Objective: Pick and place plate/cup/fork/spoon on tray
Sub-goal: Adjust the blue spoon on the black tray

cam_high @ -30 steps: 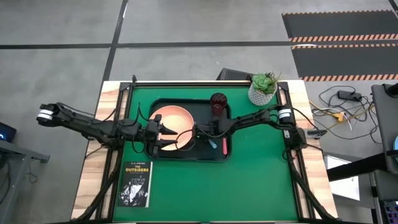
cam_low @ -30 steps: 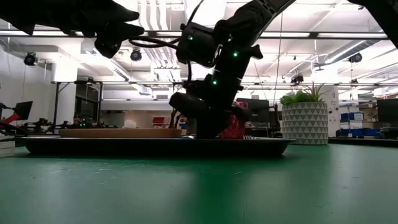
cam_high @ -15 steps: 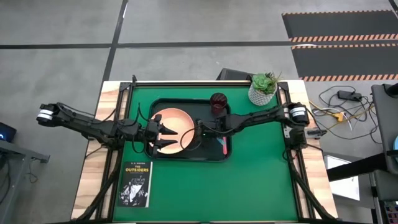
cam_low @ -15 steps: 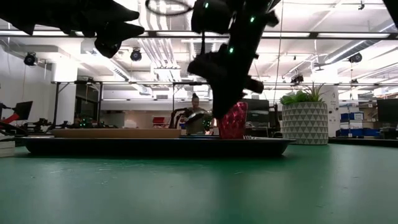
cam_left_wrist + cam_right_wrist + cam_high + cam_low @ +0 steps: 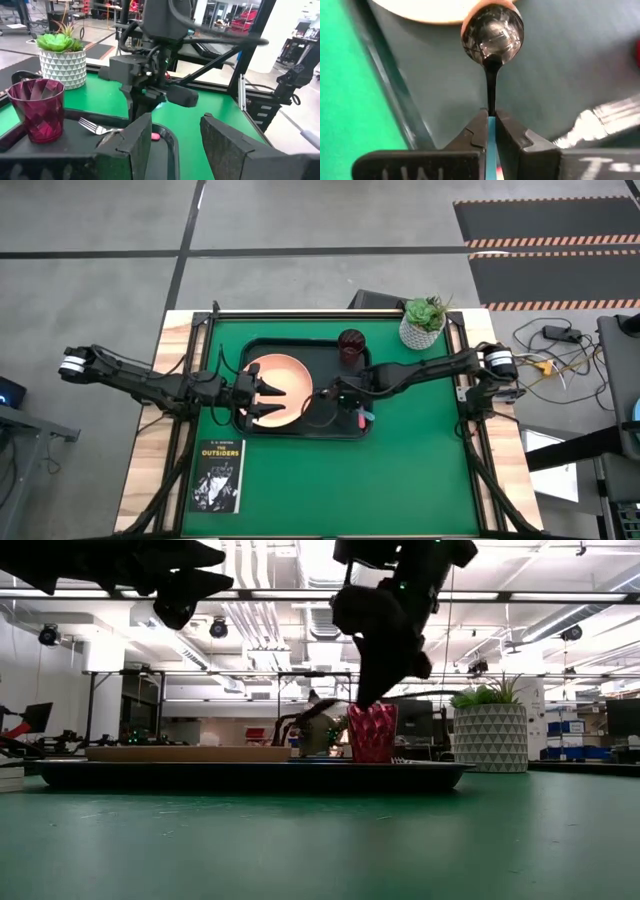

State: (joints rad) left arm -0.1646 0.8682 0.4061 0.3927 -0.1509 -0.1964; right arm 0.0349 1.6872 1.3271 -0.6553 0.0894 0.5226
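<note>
The dark tray lies mid-table. On it are the salmon-pink plate, the dark red cup standing at its far right corner, and the fork, which lies flat near the cup. My right gripper is over the tray to the right of the plate, above the tray floor in the low view. It is shut on the spoon, whose silver bowl reaches toward the plate's rim. My left gripper hovers open over the plate's left part and is empty. My right gripper pinches the spoon's light blue handle between its two fingers, just behind the dark neck. The fingers lie along the spoon, which sticks out straight ahead of them with its bowl toward the plate. I cannot tell whether the spoon is clear of the tray.
A white pot with a green plant stands off the tray's far right corner. A black book lies at the near left of the green table. A person shows far off in the room behind.
My right gripper has risen from the tray floor and gone toward the table's right edge, away from the plate. My left gripper has kept its place over the plate.
</note>
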